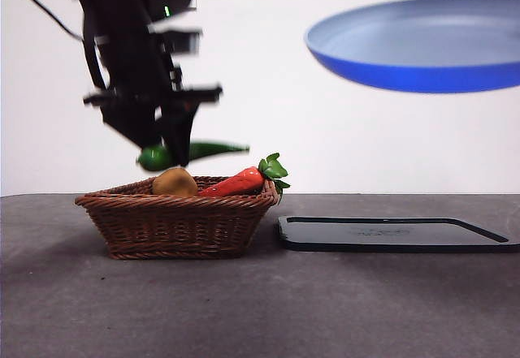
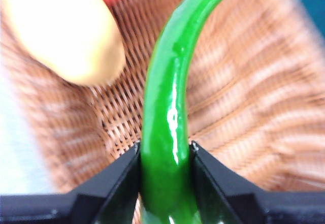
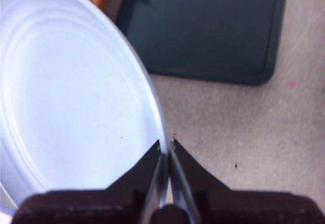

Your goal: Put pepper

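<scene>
Jaws of the left gripper [image 2: 165, 183] clamp the pepper [image 2: 170, 112] above the basket [image 1: 175, 224].

A plain white wall [image 1: 366, 143] fills the space behind everything, smooth and bare, evenly lit with no strong shadows on it. Below it runs the worktop [image 1: 260, 309], a dull dark grey surface with a slightly grainy look, reaching across the whole width and meeting the wall in a straight level line. From above, the same surface looks paler, a beige grey, with a few tiny dark specks and one small pinkish spot on it. The light is soft and diffuse, leaving only faint shade on the worktop.
</scene>
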Action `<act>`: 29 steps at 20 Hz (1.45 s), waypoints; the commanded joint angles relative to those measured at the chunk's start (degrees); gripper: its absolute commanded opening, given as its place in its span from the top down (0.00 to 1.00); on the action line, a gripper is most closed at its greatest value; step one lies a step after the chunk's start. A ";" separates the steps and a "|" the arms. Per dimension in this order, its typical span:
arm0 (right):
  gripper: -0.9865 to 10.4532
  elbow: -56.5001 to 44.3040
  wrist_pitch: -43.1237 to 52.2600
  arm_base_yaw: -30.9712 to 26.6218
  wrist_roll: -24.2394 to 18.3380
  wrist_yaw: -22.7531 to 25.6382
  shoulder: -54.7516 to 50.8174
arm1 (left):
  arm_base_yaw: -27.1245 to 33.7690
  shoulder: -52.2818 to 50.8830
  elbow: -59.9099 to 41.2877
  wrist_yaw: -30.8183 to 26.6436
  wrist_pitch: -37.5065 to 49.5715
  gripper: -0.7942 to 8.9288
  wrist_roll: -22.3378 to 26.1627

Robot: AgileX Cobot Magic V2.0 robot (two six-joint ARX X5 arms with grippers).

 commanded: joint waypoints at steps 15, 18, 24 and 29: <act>0.91 1.22 11.10 9.60 14.60 -5.07 27.65 | -16.44 -1.29 1.11 11.65 -2.23 0.78 -1.64; 0.91 1.22 10.62 9.84 14.86 -5.14 27.63 | -17.22 2.03 1.11 10.27 -1.38 0.78 -1.64; 0.91 1.20 10.64 9.90 14.27 -7.48 27.65 | -17.49 2.78 1.11 10.23 -1.11 0.73 -1.68; 0.91 1.20 10.45 9.90 13.84 -7.63 27.65 | -17.46 2.60 1.11 10.25 -1.31 0.65 -1.70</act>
